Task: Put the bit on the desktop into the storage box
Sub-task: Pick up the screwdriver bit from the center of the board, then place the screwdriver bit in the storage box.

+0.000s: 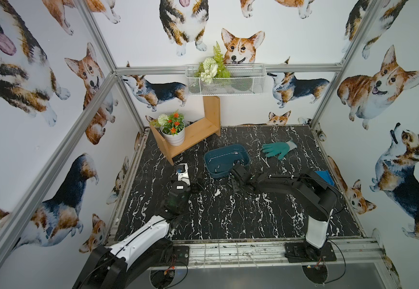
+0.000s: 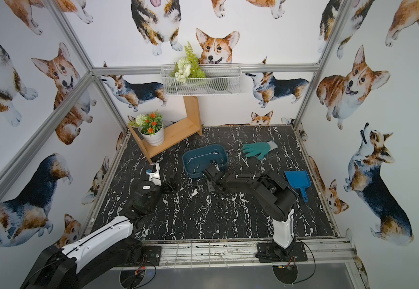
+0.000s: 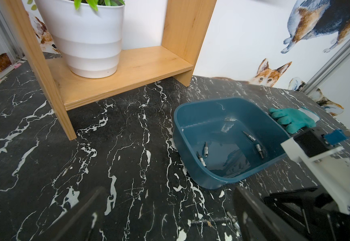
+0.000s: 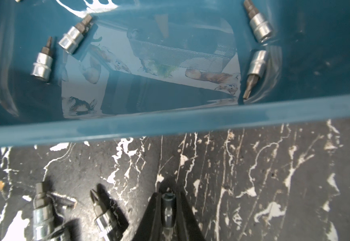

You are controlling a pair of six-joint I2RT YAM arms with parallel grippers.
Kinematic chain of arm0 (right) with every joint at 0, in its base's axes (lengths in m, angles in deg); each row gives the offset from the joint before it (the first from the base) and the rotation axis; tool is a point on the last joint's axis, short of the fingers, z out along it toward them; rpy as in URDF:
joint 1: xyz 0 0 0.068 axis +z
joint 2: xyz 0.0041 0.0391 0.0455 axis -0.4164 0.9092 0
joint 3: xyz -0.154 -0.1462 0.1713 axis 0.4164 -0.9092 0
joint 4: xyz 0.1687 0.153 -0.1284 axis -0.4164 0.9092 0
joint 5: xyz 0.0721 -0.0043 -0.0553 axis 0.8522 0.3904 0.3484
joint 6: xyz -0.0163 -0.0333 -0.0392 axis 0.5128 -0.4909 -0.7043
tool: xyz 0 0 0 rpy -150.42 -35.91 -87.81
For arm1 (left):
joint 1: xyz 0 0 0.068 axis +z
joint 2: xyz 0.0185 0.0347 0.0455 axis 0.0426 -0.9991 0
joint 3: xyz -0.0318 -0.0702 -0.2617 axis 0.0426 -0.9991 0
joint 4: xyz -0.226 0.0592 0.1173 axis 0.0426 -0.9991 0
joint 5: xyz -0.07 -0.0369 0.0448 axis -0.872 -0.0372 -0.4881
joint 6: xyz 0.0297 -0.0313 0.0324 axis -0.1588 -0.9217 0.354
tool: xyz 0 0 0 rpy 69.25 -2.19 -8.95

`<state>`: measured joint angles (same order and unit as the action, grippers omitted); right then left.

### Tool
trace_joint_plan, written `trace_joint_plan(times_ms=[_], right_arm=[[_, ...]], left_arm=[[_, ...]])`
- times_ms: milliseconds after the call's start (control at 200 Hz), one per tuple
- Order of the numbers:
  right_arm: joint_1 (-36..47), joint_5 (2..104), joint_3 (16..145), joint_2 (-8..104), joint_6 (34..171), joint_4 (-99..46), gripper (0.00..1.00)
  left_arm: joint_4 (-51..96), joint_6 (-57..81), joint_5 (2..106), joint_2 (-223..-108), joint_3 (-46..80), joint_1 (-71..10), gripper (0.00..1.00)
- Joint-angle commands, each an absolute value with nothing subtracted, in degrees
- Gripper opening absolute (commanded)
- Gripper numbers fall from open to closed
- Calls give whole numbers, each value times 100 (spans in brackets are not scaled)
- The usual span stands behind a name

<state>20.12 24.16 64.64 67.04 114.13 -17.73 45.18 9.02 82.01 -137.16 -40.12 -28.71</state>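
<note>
Desktop [image 1: 228,212]: three bits [image 4: 42,212]; box [image 3: 207,179]: five; right claw [image 4: 168,197] clamps one bit [image 4: 168,211], left claw [image 3: 165,217] apart.

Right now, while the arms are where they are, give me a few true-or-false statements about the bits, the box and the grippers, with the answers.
1. The right gripper is shut on a bit. True.
2. The storage box is empty. False: several bits lie in it.
3. The left gripper is open and holds nothing. True.
4. The green glove lies inside the storage box. False: it lies on the table, beside the box.
5. Nothing is left to pick up from the table. False: three loose bits lie near the right gripper.
</note>
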Motion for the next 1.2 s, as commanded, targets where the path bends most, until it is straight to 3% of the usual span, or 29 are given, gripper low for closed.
trace_joint_plan(times_ms=[0,490,721,1191], right_arm=[[2021,2477,6455,6682,11337,-1426,16],[1989,2401,6523,5832,11107,-1380,14],[1775,2590,6715,5604,10813,-2021,15],[1314,3117,7940,6755,10402,-2665,16]], left_arm=[[4647,935,8181,-13702,-4002,-2864,100],[4689,928,8121,-13740,-4004,-2864,100],[4697,943,8109,-13781,-4002,-2864,100],[4709,981,8090,-13890,-3967,-2864,100]])
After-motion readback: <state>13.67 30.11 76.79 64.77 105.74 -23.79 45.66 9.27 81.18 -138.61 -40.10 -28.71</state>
